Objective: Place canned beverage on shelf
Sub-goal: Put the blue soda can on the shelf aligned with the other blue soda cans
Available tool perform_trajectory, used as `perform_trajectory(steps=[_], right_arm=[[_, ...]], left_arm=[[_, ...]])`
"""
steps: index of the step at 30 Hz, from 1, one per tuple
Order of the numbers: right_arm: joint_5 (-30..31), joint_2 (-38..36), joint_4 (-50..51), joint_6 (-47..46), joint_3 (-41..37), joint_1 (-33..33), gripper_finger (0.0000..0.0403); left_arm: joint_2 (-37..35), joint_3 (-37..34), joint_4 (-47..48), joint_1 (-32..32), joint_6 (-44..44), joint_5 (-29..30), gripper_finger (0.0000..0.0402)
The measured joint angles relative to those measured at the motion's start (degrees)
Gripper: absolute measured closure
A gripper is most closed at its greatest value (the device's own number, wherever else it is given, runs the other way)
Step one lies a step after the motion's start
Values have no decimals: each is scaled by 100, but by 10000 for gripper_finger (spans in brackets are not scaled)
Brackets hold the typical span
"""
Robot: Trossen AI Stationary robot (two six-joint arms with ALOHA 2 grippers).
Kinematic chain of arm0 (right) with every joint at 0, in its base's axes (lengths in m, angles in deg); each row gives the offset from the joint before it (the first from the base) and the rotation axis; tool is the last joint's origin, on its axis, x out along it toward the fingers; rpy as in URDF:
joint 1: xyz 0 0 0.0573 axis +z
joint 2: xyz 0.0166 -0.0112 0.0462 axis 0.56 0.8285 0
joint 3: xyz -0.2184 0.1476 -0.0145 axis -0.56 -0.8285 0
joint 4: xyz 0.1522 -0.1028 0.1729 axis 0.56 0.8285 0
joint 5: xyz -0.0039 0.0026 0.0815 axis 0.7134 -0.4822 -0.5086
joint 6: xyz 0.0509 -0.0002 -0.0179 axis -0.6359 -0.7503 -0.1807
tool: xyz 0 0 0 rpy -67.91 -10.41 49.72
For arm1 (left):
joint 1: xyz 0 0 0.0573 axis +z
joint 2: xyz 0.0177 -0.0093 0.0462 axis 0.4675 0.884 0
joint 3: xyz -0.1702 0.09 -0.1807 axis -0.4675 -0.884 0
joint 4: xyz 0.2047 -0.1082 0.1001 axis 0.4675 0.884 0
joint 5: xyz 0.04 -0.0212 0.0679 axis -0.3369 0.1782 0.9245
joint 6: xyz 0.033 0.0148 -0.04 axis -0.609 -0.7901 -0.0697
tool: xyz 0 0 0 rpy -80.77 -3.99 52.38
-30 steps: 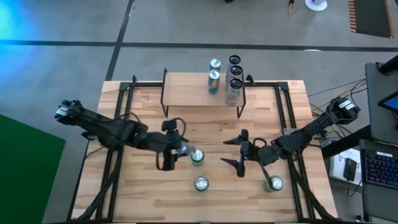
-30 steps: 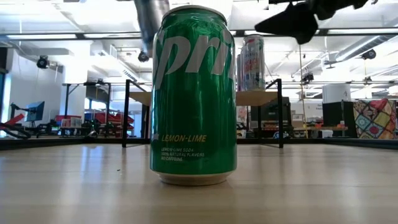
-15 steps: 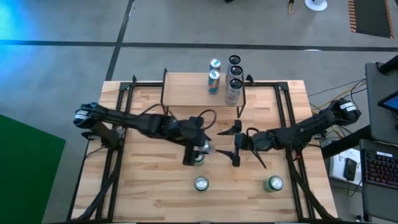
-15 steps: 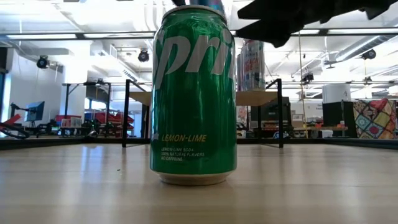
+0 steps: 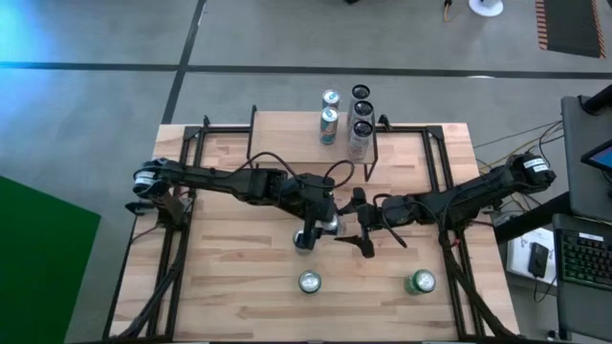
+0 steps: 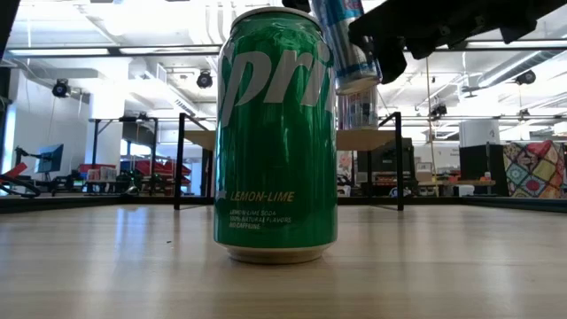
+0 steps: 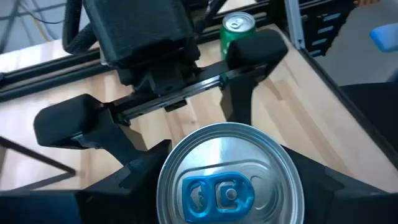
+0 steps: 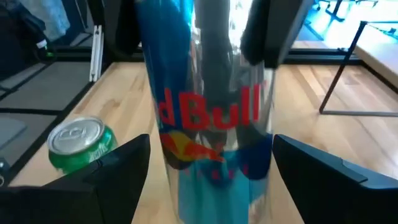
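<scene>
left pincer [image 5: 319, 227] grips a red bull can [image 5: 328, 225] above the bench [image 5: 229, 277]; right pincer [image 5: 363, 222] gapes wide around it. five cans on shelf [image 5: 287, 139], three green cans.

shelf [image 5: 287, 137] left half free, cans [image 5: 360, 119] crowd right

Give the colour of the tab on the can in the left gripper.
Blue, on a silver lid; the can shows best in the left wrist view.

Both arms reach inward and meet mid-table. The left gripper [image 5: 320, 227] is clamped; the right gripper [image 5: 363, 222] faces it, jaws spread wide.
</scene>
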Motion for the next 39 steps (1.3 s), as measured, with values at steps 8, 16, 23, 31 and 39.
perform_trajectory(steps=[8, 16, 23, 31, 39], right_arm=[[-45, 0, -117, -49, -202, -143, 125], [-88, 11, -418, -158, -441, -244, 191], [206, -38, -1174, -296, -851, -257, 172], [649, -128, -1424, -301, -1050, -257, 172], [917, -155, -1737, -267, -1162, -259, 171]], left_arm=[[9, 0, -160, 72, -37, -52, 159], [0, 15, -511, 206, 77, -86, 122], [-30, 13, -257, 218, 156, 99, 108], [-252, -472, -340, 234, 318, 761, 107], [-451, -1772, -2564, 308, 483, 836, 107]])
